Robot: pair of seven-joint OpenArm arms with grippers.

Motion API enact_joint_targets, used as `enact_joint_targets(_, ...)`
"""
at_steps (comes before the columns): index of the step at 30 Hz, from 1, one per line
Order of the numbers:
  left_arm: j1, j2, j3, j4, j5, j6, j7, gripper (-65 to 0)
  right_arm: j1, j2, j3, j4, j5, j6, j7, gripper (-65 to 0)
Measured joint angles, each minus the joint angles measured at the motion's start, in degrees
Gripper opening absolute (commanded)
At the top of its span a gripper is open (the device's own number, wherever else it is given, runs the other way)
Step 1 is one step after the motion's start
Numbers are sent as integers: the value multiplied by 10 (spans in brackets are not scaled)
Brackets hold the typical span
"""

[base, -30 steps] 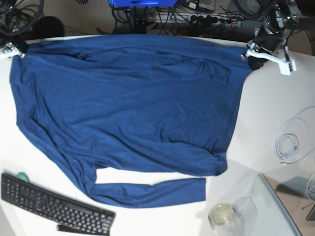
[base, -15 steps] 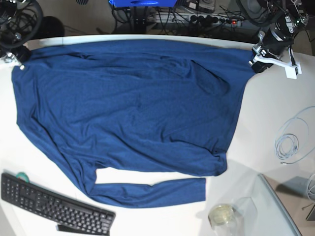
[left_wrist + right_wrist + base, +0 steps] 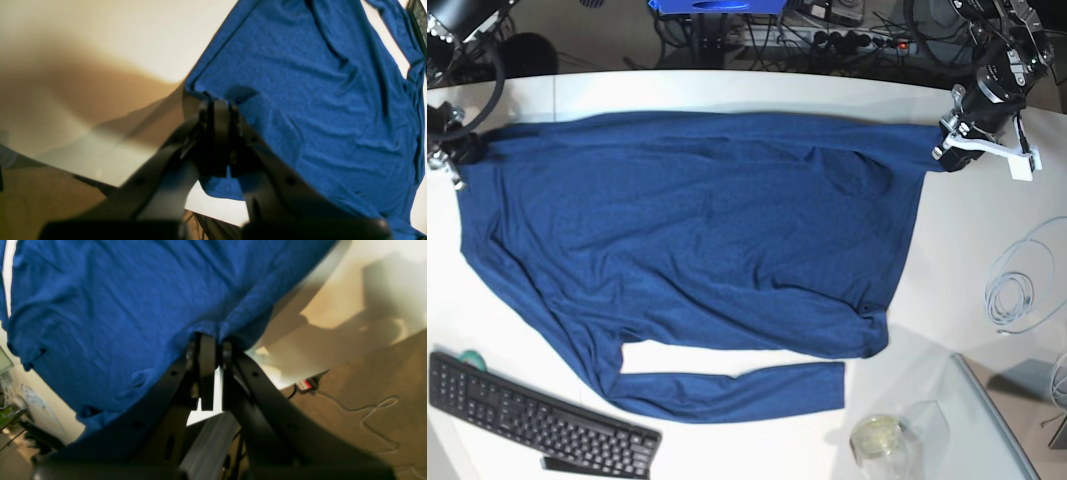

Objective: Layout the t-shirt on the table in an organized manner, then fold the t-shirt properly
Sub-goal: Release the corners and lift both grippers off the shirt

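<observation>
The dark navy t-shirt (image 3: 687,230) lies spread wide over the white table (image 3: 987,200), with one long sleeve (image 3: 737,390) stretched along its near side. My left gripper (image 3: 947,140) is shut on the shirt's far right corner. The left wrist view shows the closed fingers (image 3: 218,103) pinching the t-shirt (image 3: 317,83) at its edge. My right gripper (image 3: 457,155) is shut on the far left corner. In the right wrist view the fabric of the t-shirt (image 3: 116,300) bunches into the closed gripper (image 3: 208,340). The far edge is held taut between both grippers.
A black keyboard (image 3: 537,415) lies at the front left. A glass jar (image 3: 879,440) and a clear panel (image 3: 997,420) are at the front right. A coiled white cable (image 3: 1017,290) lies to the right. Cables and a power strip (image 3: 857,40) run behind the table.
Both grippers have drawn the shirt's far edge toward the front, and a strip of white table now shows behind it. The near part of the shirt and its sleeve stayed put.
</observation>
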Motion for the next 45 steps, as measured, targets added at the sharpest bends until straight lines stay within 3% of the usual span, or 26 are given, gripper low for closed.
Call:
enact_joint_targets(5, -32, 0, 1, -21, 1, 4, -2, -650, 23, 30, -44, -68, -3, -16, 9, -644)
enact_joint_targets(18, -93, 0, 0, -82, 5, 5, 22, -650, 30, 32, -85, -138, -4, -17, 114, -644)
enact_joint_targets(24, -110, 0, 0, -109, 5, 6, 22, -650, 43, 30, -85, -142, -68, -21, 141, -644)
enact_joint_targets(30, -115, -7, 45, -110, 32, 4, 20, -650, 50, 31, -85, -155, -72, -21, 152, -644)
enact_joint_targets(45, -137, 3, 44, -112, 58, 6, 19, -650, 59, 31, -85, -164, -76, -21, 151, -620)
